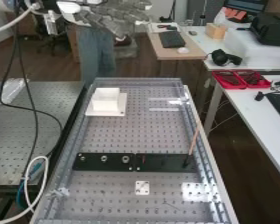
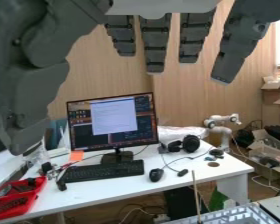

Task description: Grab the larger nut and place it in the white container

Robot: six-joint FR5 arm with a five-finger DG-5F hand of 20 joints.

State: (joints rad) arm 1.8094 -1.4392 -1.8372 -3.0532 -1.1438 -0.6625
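At the top of the high view the hand is held high over the far end of the bench, fingers extended. In the wrist view the hand has straight, spread fingers with nothing between them. Far below, on the flat black bar, the larger nut stands between the smaller nut and the bearing. The white container rests on a white plate toward the bench's far left corner.
A thin reddish stick rises from the bar's right end. A small white plate lies nearer than the bar. Cables hang at the left. Side tables hold a monitor and red trays.
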